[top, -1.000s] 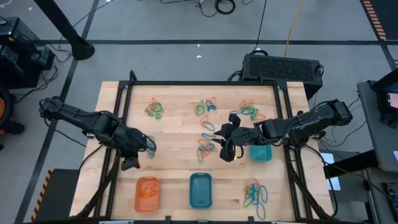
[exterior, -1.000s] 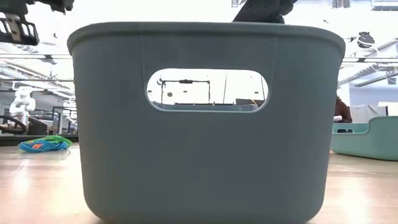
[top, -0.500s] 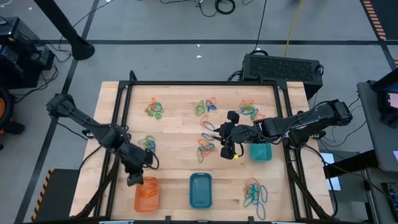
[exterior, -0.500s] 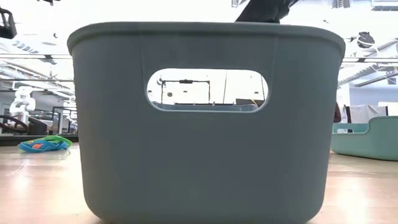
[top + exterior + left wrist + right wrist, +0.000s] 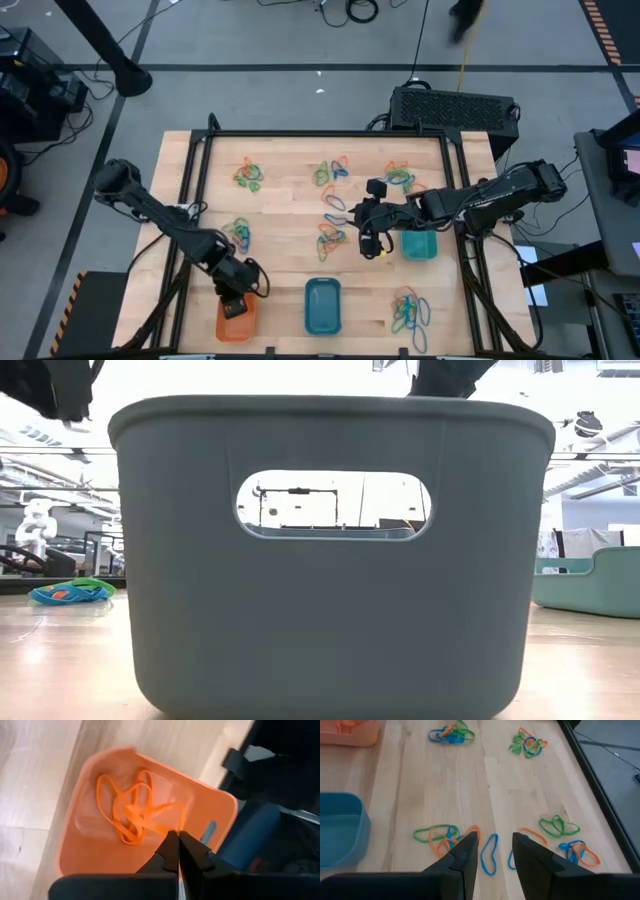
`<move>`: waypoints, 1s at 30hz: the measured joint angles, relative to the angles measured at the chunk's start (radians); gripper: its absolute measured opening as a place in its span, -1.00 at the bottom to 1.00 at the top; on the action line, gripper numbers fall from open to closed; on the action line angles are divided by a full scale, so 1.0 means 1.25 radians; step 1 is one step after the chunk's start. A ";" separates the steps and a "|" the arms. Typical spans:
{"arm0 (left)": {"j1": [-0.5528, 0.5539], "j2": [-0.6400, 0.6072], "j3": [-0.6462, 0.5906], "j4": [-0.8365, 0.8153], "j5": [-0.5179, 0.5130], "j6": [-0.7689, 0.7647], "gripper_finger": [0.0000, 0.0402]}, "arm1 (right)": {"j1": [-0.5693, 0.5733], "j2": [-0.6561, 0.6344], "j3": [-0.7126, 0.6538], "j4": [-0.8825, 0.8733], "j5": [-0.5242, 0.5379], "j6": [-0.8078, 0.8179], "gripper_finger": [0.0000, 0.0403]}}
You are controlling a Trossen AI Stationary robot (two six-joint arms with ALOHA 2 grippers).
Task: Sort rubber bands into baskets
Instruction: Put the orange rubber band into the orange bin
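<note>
Right gripper (image 5: 494,851) fingers parted, over a blue band (image 5: 488,854) on the wooden table (image 5: 420,790). Mixed band clusters (image 5: 451,734) scattered around. Blue basket (image 5: 340,827) and orange basket (image 5: 351,731) at the frame edges.

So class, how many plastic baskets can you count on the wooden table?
3: the orange plastic basket under the left hand, the blue plastic basket at the front middle, and the teal-green plastic basket by the right arm.

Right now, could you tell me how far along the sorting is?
Early: orange bands lie in the orange basket, with the shut left claw above it. The right claw hangs open over a mixed pile. Several piles remain; the blue basket looks empty.
</note>
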 joint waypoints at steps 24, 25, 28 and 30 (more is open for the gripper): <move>0.004 -0.152 0.000 -0.187 -0.094 0.252 -0.48 | 0.014 0.000 0.000 0.114 -0.215 0.399 -0.43; 0.007 -0.163 0.000 -0.176 -0.133 0.265 -0.48 | 0.018 0.000 0.001 0.111 -0.239 0.431 -0.43; 0.010 -0.187 0.000 -0.120 -0.276 0.318 -0.48 | 0.040 -0.001 0.001 0.078 -0.315 0.516 -0.43; 0.011 -0.191 0.000 -0.052 -0.378 0.369 -0.48 | 0.069 0.000 0.001 0.048 -0.346 0.577 -0.43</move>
